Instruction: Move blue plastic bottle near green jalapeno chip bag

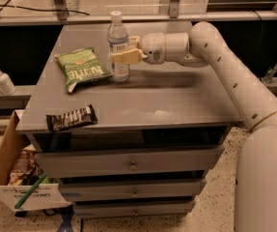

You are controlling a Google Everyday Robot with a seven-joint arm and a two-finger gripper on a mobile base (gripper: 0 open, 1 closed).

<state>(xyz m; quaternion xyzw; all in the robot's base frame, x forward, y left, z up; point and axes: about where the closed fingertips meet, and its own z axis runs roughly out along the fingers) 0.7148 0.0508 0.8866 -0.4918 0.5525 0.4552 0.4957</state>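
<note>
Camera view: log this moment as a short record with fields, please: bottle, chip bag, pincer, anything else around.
blue plastic bottle: upright, just right of the bag; touching it or not, cannot tell
green jalapeno chip bag: flat on the cabinet top, rear left
pincer: shut on the bottle's middle, reaching in from the right
snack-bar wrapper: front left edge, apart from both
pump bottle: on a ledge left of the cabinet

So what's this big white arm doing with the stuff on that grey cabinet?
The robot's arm reaches in from the right. Its gripper is closed around the blue plastic bottle, holding it upright toward the back of the grey cabinet top. The bottle stands right beside the green jalapeno chip bag, at its right edge. A dark snack-bar wrapper lies untouched near the front-left corner.
</note>
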